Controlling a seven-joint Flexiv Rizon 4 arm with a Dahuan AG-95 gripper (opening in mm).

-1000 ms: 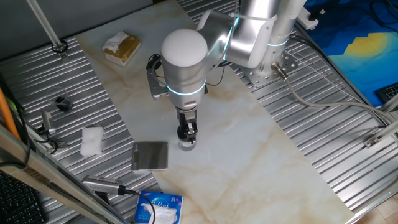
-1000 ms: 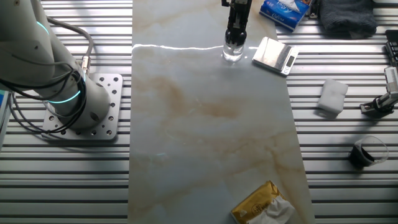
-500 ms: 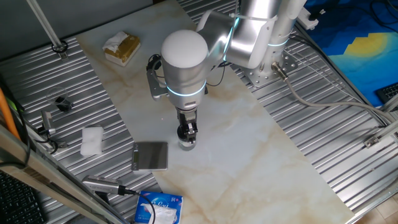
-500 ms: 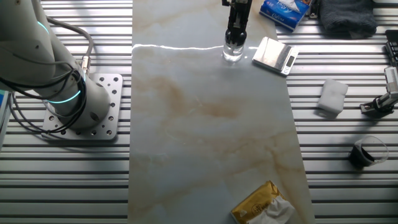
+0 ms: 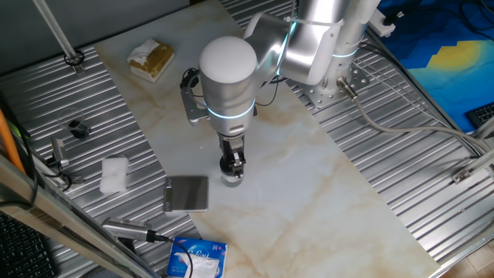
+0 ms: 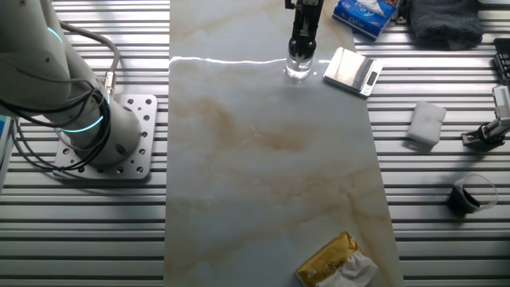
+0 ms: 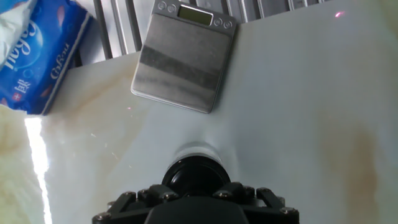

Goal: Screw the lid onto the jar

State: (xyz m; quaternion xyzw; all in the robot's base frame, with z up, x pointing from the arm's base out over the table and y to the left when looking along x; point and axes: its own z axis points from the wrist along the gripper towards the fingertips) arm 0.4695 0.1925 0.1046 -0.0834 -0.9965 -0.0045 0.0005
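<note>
While nothing has visibly shifted over the last second, your gripper (image 5: 232, 163) stays clamped on the small round black lid (image 7: 194, 176), seated on the small clear glass jar (image 6: 298, 68) beside the grey square scale (image 7: 184, 60); probably tightening, though rotation isn't discernible.

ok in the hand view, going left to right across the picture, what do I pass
Blue tissue pack at the far left, then the grey scale on the marble table, which runs on bare to the right edge. The black lid in the end effector sits below the scale, so it overlaps the scale's span.
</note>
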